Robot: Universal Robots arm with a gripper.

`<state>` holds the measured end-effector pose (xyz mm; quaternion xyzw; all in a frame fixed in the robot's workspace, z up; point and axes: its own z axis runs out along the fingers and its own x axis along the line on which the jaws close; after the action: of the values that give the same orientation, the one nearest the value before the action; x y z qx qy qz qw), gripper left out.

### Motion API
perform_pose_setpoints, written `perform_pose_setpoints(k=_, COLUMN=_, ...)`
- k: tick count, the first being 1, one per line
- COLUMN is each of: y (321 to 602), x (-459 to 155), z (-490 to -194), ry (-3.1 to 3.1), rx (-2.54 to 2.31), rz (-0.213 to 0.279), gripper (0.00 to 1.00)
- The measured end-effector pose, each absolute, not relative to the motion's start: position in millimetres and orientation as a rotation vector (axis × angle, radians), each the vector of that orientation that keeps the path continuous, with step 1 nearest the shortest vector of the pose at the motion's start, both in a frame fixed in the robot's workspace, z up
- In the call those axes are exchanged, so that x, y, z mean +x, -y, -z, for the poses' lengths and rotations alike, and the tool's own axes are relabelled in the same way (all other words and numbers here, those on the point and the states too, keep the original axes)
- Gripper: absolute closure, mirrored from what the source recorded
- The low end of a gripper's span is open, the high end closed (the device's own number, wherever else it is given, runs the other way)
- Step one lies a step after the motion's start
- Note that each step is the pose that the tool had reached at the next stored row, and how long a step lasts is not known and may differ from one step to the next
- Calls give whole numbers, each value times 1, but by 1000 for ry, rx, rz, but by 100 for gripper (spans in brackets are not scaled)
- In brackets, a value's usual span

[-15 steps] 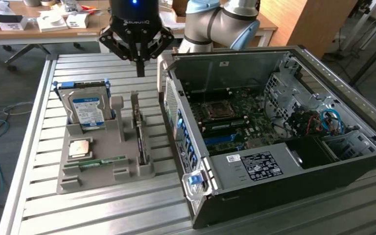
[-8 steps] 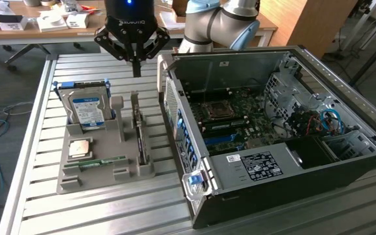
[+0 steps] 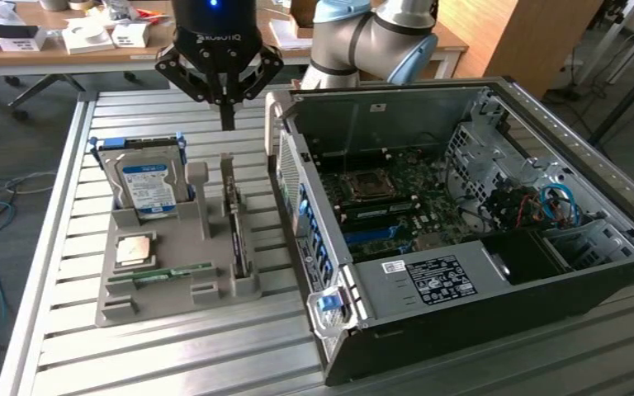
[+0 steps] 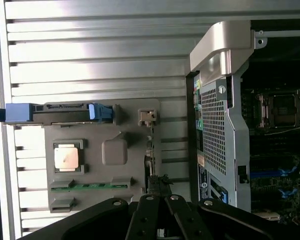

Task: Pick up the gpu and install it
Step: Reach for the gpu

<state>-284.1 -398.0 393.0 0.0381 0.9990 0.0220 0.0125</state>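
Gpu (image 3: 234,219) stands edge-on in the grey holder (image 3: 130,309) beside the open case (image 3: 461,346), the end effector (image 3: 227,115) hovering above it, fingers together and empty; a clean pick wants them parted, squared across the thin top edge, lowered straight.

The arm (image 3: 352,33) is smooth silver-grey tubing with rounded joints, one closed off by a pale blue cap (image 3: 416,62). Its gripper (image 3: 227,117) is matte black and angular, with white ROBOTIQ lettering (image 3: 220,38) across the body and a small blue light (image 3: 214,2) glowing above. Seen close, the black links (image 4: 140,220) carry round pivot screws (image 4: 170,198).
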Motion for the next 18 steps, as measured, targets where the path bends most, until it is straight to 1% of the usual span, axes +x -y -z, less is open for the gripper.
perform_pose_setpoints(k=18, y=402, x=-286, z=-393, ry=-3114, rx=119, rz=-68, gripper=89)
